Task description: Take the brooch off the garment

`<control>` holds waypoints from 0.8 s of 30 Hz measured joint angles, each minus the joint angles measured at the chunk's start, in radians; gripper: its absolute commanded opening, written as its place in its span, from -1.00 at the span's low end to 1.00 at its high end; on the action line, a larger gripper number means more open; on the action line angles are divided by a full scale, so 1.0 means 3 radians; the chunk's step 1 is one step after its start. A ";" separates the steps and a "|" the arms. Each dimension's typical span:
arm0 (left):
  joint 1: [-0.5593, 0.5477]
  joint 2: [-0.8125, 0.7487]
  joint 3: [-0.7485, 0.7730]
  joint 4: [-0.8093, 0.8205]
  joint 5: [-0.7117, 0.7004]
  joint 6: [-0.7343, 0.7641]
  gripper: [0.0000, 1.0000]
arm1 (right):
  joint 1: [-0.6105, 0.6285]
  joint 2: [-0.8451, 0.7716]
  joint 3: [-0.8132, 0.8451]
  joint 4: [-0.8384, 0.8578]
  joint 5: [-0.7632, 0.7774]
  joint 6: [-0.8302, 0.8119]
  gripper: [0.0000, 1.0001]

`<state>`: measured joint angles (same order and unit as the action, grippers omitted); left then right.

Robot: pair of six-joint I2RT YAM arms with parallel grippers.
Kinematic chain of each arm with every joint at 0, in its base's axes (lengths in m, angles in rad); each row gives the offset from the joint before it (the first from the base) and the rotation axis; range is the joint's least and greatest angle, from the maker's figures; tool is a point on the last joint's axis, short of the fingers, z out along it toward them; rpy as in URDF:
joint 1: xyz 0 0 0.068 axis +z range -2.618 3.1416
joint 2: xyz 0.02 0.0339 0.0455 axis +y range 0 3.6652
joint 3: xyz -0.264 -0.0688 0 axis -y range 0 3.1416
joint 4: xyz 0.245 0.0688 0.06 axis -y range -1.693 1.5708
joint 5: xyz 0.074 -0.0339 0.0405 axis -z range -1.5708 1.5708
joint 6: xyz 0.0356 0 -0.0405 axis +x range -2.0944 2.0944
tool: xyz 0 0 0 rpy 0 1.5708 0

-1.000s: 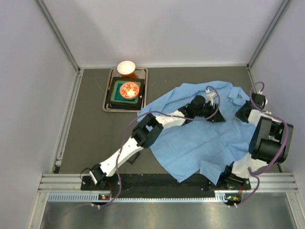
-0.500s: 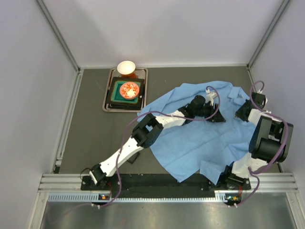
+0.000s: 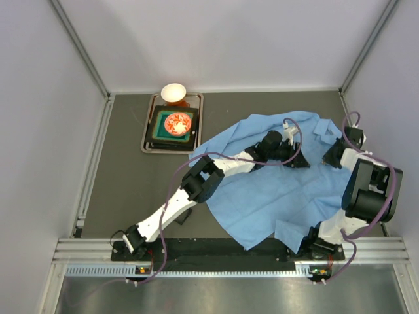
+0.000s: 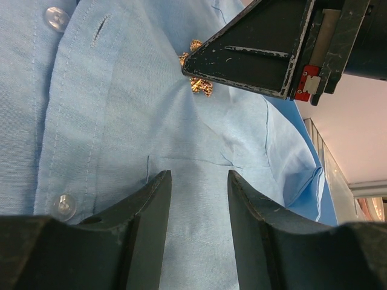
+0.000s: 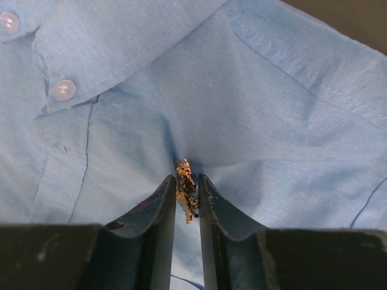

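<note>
The garment, a light blue shirt [image 3: 275, 196], lies spread on the dark table. The brooch [image 5: 185, 192], a small gold-silver ornament, sits in the fabric below the collar. It also shows in the left wrist view [image 4: 198, 83]. My right gripper [image 5: 186, 178] is shut on the brooch, with the fabric puckered up around it. In the top view the right gripper [image 3: 329, 156] is at the shirt's right side. My left gripper [image 4: 198, 175] is open, its fingers down on the shirt front just short of the brooch. In the top view the left gripper [image 3: 298, 161] is left of the right one.
A metal tray [image 3: 148, 134] stands at the far left, holding a green square dish with something red on it [image 3: 174, 124]. A white bowl [image 3: 173, 93] sits at the tray's far end. Shirt buttons [image 5: 63, 89] lie near the collar. Grey walls enclose the table.
</note>
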<state>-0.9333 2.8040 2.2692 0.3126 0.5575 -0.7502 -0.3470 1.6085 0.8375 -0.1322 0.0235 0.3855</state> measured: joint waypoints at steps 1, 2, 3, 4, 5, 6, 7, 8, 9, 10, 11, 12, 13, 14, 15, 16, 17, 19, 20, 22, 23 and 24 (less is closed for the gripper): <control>0.0000 0.0000 0.0000 0.0001 0.0000 -0.0001 -0.04 | 0.0005 0.0000 0.0011 -0.0017 0.0010 -0.0004 -0.82; 0.0000 0.0000 0.0000 0.0001 0.0000 -0.0004 -0.04 | 0.0022 0.0000 0.0033 -0.0047 0.0029 -0.0005 -0.87; 0.0000 0.0000 0.0000 0.0001 0.0001 -0.0008 -0.04 | 0.0037 0.0000 0.0056 -0.0064 0.0055 -0.0025 -0.93; -0.0001 0.0000 0.0001 0.0000 0.0001 -0.0010 -0.04 | 0.0046 0.0000 0.0078 -0.0086 0.0084 -0.0038 -0.98; -0.0003 0.0000 0.0000 0.0000 0.0004 -0.0011 -0.04 | 0.0065 0.0000 0.0099 -0.0120 0.0116 -0.0052 -1.00; -0.0004 0.0000 0.0000 0.0001 0.0004 -0.0014 -0.04 | 0.0081 0.0000 0.0117 -0.0148 0.0148 -0.0062 -1.00; -0.0005 0.0000 0.0001 0.0001 0.0006 -0.0015 -0.04 | 0.0092 0.0000 0.0128 -0.0165 0.0173 -0.0075 -1.00; -0.0006 0.0000 0.0001 0.0001 0.0009 -0.0015 -0.04 | 0.0104 0.0000 0.0140 -0.0192 0.0202 -0.0084 -1.00; -0.0006 0.0000 0.0001 0.0000 0.0010 -0.0015 -0.04 | 0.0113 0.0000 0.0146 -0.0203 0.0217 -0.0090 -1.00; -0.0008 0.0000 0.0001 0.0000 0.0010 -0.0015 -0.03 | 0.0125 0.0003 0.0158 -0.0228 0.0235 -0.0094 -0.95; -0.0008 0.0000 0.0001 0.0000 0.0010 -0.0014 -0.03 | 0.0126 0.0003 0.0163 -0.0234 0.0243 -0.0102 -0.87; -0.0009 0.0000 0.0001 0.0000 0.0010 -0.0015 -0.03 | 0.0131 0.0004 0.0164 -0.0242 0.0256 -0.0111 -0.75; -0.0009 0.0000 0.0001 0.0000 0.0011 -0.0015 -0.03 | 0.0132 0.0004 0.0164 -0.0254 0.0264 -0.0117 -0.62; -0.0009 0.0000 0.0001 0.0000 0.0010 -0.0017 -0.03 | 0.0134 0.0004 0.0164 -0.0263 0.0271 -0.0118 -0.57; -0.0009 0.0000 0.0001 0.0000 0.0011 -0.0017 -0.03 | 0.0139 0.0004 0.0164 -0.0273 0.0281 -0.0127 -0.48; -0.0009 0.0000 0.0001 0.0000 0.0011 -0.0017 -0.03 | 0.0141 0.0004 0.0164 -0.0281 0.0285 -0.0140 -0.46; -0.0009 0.0000 0.0001 0.0000 0.0010 -0.0017 -0.03 | 0.0141 0.0004 0.0164 -0.0286 0.0291 -0.0141 -0.45; -0.0009 0.0000 0.0001 0.0000 0.0011 -0.0020 -0.03 | 0.0141 0.0004 0.0164 -0.0309 0.0296 -0.0154 -0.43; -0.0009 0.0000 0.0001 0.0000 0.0011 -0.0020 -0.03 | 0.0145 0.0004 0.0164 -0.0317 0.0299 -0.0163 -0.42; -0.0009 0.0000 0.0001 0.0000 0.0011 -0.0020 -0.03 | 0.0145 0.0004 0.0164 -0.0324 0.0305 -0.0172 -0.42; -0.0009 0.0000 0.0001 0.0000 0.0011 -0.0022 -0.03 | 0.0146 0.0004 0.0164 -0.0326 0.0308 -0.0174 -0.42; -0.0009 0.0000 0.0001 0.0000 0.0011 -0.0022 -0.03 | 0.0146 0.0004 0.0164 -0.0329 0.0308 -0.0175 -0.40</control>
<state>-0.9360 2.8040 2.2696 0.3126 0.5610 -0.7567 -0.3031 1.6096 0.8867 -0.2310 0.1158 0.3328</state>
